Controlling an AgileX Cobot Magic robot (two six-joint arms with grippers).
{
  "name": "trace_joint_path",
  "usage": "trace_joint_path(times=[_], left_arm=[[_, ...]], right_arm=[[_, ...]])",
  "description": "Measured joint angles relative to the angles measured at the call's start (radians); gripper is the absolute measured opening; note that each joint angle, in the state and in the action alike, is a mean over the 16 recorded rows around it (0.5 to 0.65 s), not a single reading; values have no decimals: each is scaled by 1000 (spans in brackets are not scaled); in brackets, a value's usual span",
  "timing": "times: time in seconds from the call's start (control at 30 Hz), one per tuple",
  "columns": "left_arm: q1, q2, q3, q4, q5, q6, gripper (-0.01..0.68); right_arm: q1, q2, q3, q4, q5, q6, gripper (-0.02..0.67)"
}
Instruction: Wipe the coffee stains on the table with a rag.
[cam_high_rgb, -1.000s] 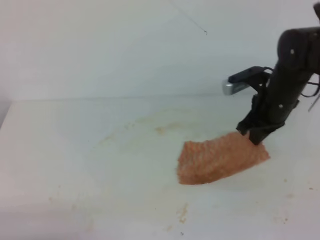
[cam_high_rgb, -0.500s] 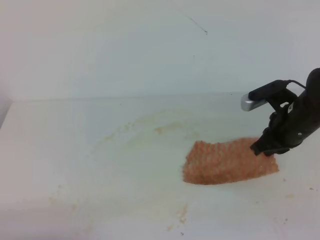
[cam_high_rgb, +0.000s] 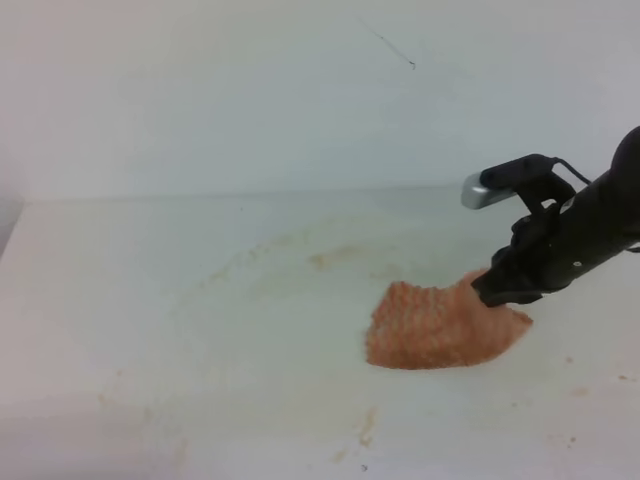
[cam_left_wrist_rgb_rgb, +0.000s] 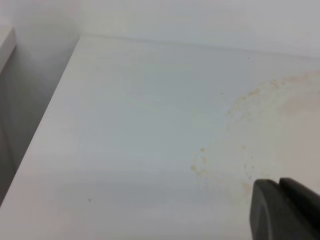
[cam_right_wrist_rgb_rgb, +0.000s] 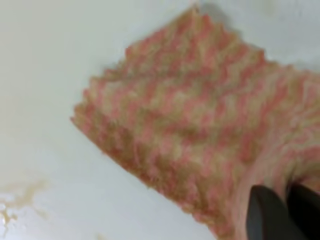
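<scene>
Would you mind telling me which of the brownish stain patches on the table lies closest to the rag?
The speckled patch just in front of the rag, near the table's front edge; the smeared arc behind the rag looks farther off.

The bench (cam_high_rgb: 150, 300) is glossy white with a faint greenish cast, and the wall (cam_high_rgb: 250, 90) behind it is a similar pale white. The stains (cam_high_rgb: 320, 258) are faint yellowish-tan smears in a curved band, with small brown specks (cam_high_rgb: 365, 425) scattered nearer the front edge; from the left wrist they show as a dotted tan arc (cam_left_wrist_rgb_rgb: 240, 107). The rag (cam_high_rgb: 440, 325) is orange-pink with a nubbly waffle pattern, and close up its bumps alternate pink and dull tan-yellow. The right tool (cam_high_rgb: 497, 290) is matt black, with a silver-grey camera (cam_high_rgb: 482, 190) above it.
</scene>
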Motion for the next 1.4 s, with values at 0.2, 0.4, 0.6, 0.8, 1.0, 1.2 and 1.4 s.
trace_joint_path(times=[0.2, 0.4, 0.6, 0.8, 1.0, 1.2, 1.4], left_arm=[[0, 0, 0, 0, 0, 0, 1], [0, 0, 0, 0, 0, 0, 1], [0, 0, 0, 0, 0, 0, 1], [0, 0, 0, 0, 0, 0, 1], [0, 2, -2, 0, 1, 0, 0], [0, 2, -2, 0, 1, 0, 0], [0, 2, -2, 0, 1, 0, 0]], right_arm=[[0, -14, -1, 48, -9, -26, 296], [0, -73, -1, 49, -17, -29, 387], [0, -197, -1, 47, -21, -32, 267], [0, -370, 16, 40, -12, -28, 93], [0, -565, 110, 15, -40, -8, 16], [0, -739, 253, -11, -106, 11, 3], [0, -841, 362, -23, -164, 22, 1]])
